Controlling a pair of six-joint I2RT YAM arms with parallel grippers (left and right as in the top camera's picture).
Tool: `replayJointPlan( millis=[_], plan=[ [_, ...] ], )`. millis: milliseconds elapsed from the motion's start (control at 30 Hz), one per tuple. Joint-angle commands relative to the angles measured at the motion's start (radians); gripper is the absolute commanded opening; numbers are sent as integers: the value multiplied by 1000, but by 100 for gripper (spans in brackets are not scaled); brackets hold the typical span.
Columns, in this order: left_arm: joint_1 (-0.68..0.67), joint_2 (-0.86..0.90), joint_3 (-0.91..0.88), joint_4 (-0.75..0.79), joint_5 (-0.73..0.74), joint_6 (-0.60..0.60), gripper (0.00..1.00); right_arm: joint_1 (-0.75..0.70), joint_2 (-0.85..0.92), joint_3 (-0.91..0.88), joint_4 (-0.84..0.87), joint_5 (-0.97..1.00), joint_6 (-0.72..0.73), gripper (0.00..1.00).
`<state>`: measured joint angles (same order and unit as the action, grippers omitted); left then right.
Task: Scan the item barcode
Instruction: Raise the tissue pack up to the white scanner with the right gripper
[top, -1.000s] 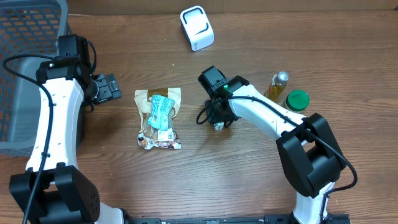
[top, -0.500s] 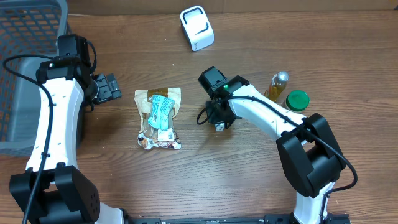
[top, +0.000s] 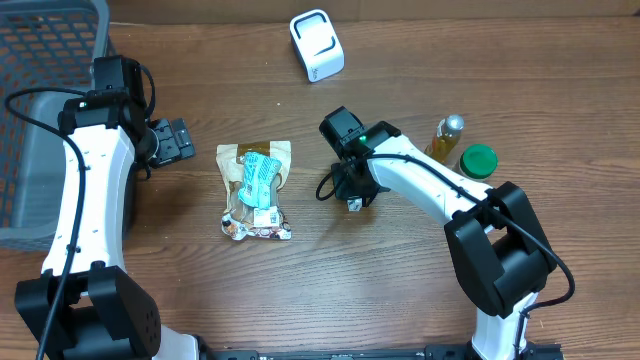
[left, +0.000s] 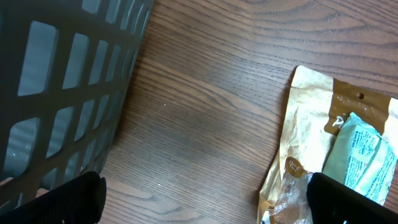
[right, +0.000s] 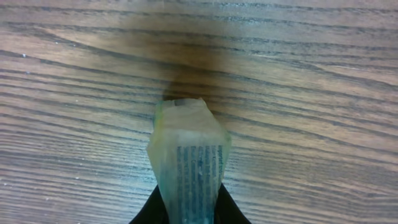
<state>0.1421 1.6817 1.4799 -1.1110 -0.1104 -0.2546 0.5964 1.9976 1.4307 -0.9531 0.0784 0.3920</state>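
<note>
Small packet (right: 188, 162), pale green and see-through with a block of fine printed lines on it, is pinched at its lower end in the right hand (right: 189, 214), whose dark fingers are closed narrow on both sides of it. The packet's pointed free end aims at the wood, with a dark shadow right past the tip; can't tell if it touches. From overhead this sits about mid-worktop, slightly toward the right edge, and the packet is mostly hidden under the hand, with only a small white bit showing. Worktop (top: 400, 300) is brown wood grain. The white scanner (top: 317, 45) stands near the far edge, around the middle, well apart from the packet. A snack bag (top: 256, 190), tan top with a separate blue-green packet on it, lies flat left of centre, between the two arms and not touched by either. The left hand (top: 178, 140) hovers just left of the bag's top with fingers spread wide and nothing in them; its wrist view shows the two fingertips at the bottom corners and the bag's tan edge at the right. A grey mesh basket (top: 40, 110) fills the far-left corner. Toward the right edge, a small bottle (top: 447, 138) of yellowish liquid stands just beside a green round cap (top: 478, 161), both near the right arm's forearm.
</note>
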Motion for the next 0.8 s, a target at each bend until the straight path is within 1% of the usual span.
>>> replayJointPlan(
  millis=[0, 100, 333, 400, 500, 567, 667, 767],
  plan=[
    [2, -16, 20, 0, -12, 12, 100, -3, -1, 135, -59, 7, -38, 10],
    [2, -16, 20, 0, -12, 12, 100, -3, -1, 283, -150, 6, -106, 10],
    [2, -16, 20, 0, -12, 11, 100, -3, -1, 714, -397, 7, -113, 7],
    [2, -16, 20, 0, -12, 12, 100, -3, -1, 834, -437, 7, -113, 5],
    [2, -16, 20, 0, -12, 12, 99, -3, -1, 964, -441, 12, -114, 5],
    [2, -16, 20, 0, -12, 12, 100, -3, -1, 1007, -415, 14, -140, 4],
    [2, -16, 20, 0, -12, 12, 99, -3, 0, 1011, -356, 38, -144, 4],
    [2, -16, 20, 0, -12, 12, 100, -3, 17, 1011, -316, 82, -195, 4]
  ],
)
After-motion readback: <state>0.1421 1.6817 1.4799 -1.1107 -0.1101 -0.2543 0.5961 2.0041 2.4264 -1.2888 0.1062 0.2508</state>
